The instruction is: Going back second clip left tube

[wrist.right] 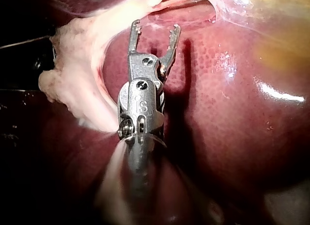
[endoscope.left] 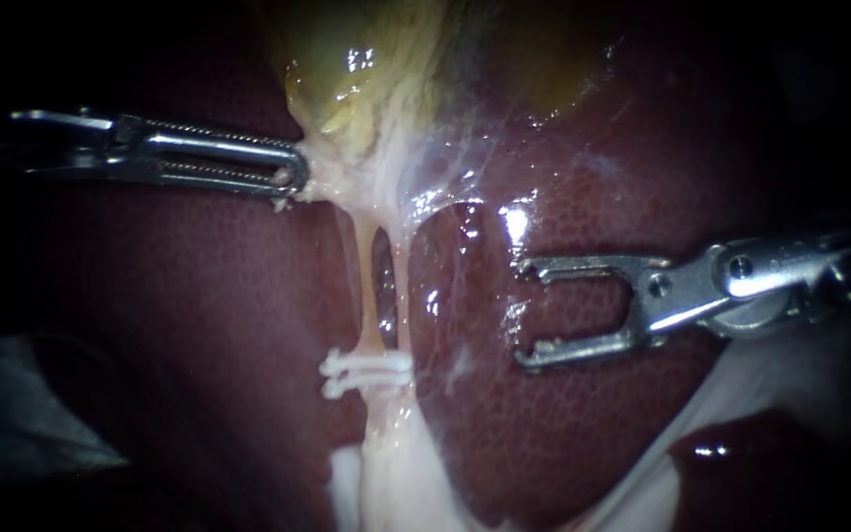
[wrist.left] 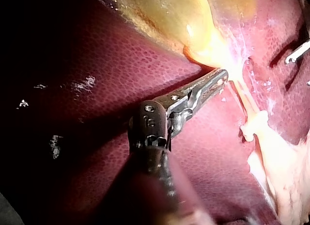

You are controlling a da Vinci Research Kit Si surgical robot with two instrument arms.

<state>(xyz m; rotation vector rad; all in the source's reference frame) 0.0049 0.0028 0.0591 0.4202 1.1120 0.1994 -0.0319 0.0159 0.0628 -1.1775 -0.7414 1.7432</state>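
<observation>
The right instrument (endoscope.left: pixel 521 310) holds its jaws wide open and empty, pointing left over the liver (endoscope.left: pixel 563 433), well apart from the tubes (endoscope.left: pixel 360 286). The left instrument (endoscope.left: pixel 295 178) has its jaws closed on pale tissue (endoscope.left: pixel 332 182) just under the gallbladder (endoscope.left: pixel 366 59). Two tubes run down from there, side by side. Two white clips (endoscope.left: pixel 366 372) sit low on them, close together, each lying crosswise to the tubes. Whether they grip only the left one, I cannot tell.

Your left tube (endoscope.left: pixel 355 271), thin, pale yellow, pulled taut, running down from the pale tissue (endoscope.left: pixel 337 182) pinched in your left instrument (endoscope.left: pixel 293 177), white clip (endoscope.left: pixel 366 372) clamped across its lower end, well apart from your right instrument (endoscope.left: pixel 521 310) with its open, empty jaws
</observation>
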